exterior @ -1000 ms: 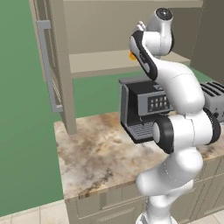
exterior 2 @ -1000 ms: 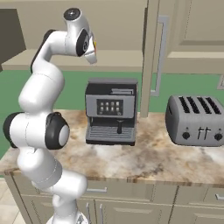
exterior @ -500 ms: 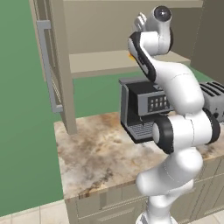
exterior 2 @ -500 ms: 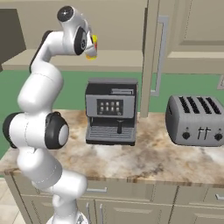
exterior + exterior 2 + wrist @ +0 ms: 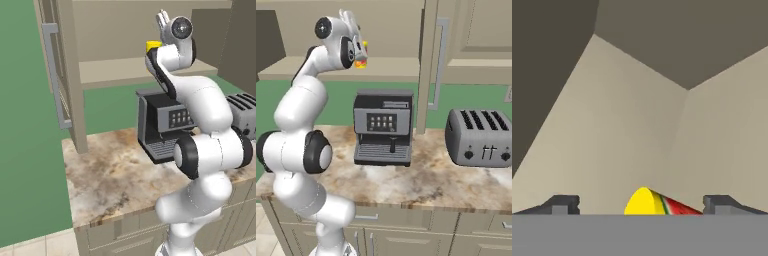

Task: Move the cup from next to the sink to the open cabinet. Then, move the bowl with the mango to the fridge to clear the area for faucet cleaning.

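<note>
- The hand [image 5: 641, 204] reaches into the open cabinet [image 5: 112, 70], its fingers [image 5: 559, 204] spread wide apart, gripping nothing.
- The cup [image 5: 657, 204] lies between the two fingertips, clear of both.
- From the base views the yellow cup [image 5: 361, 57] rests on the cabinet's shelf, just beside the hand.
- Below, a coffee machine [image 5: 383, 127] and toaster [image 5: 481, 137] stand on the tabletop [image 5: 421, 182].

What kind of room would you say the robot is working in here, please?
It looks like a home kitchen, a rendered one. A coffee machine and a toaster stand on a marbled stone counter, with beige drawer units below and an open cabinet above.
</note>
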Available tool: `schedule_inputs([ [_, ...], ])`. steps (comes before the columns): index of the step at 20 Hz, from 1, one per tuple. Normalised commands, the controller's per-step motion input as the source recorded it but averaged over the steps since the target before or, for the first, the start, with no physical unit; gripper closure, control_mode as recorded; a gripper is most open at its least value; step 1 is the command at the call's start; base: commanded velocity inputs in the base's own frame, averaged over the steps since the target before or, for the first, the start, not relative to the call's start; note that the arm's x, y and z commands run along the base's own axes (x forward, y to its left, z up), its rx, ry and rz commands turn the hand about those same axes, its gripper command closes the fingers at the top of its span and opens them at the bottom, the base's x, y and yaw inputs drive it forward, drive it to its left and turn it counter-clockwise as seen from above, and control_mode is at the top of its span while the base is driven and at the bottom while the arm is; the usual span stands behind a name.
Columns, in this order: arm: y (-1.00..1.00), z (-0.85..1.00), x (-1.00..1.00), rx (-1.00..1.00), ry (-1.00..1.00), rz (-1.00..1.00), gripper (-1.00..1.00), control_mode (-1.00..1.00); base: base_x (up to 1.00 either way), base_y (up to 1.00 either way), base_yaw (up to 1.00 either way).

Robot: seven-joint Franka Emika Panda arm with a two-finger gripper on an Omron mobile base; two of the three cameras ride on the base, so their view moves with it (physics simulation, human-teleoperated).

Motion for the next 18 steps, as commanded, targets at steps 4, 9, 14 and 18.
schedule_inputs([
  [4, -0.06, 0.17, -0.94, 0.00, -0.27, 0.00, -1.00, -1.00, 0.00, 0.00, 0.00],
  [9, -0.23, 0.00, -1.00, 0.05, -0.20, -0.05, -1.00, -1.00, 0.00, 0.00, 0.00],
  [14, -0.34, 0.00, -1.00, 0.06, 0.00, -0.09, -1.00, -1.00, 0.00, 0.00, 0.00],
  [18, -0.06, -0.23, -1.00, 0.02, 0.49, -0.08, -1.00, -1.00, 0.00, 0.00, 0.00],
])
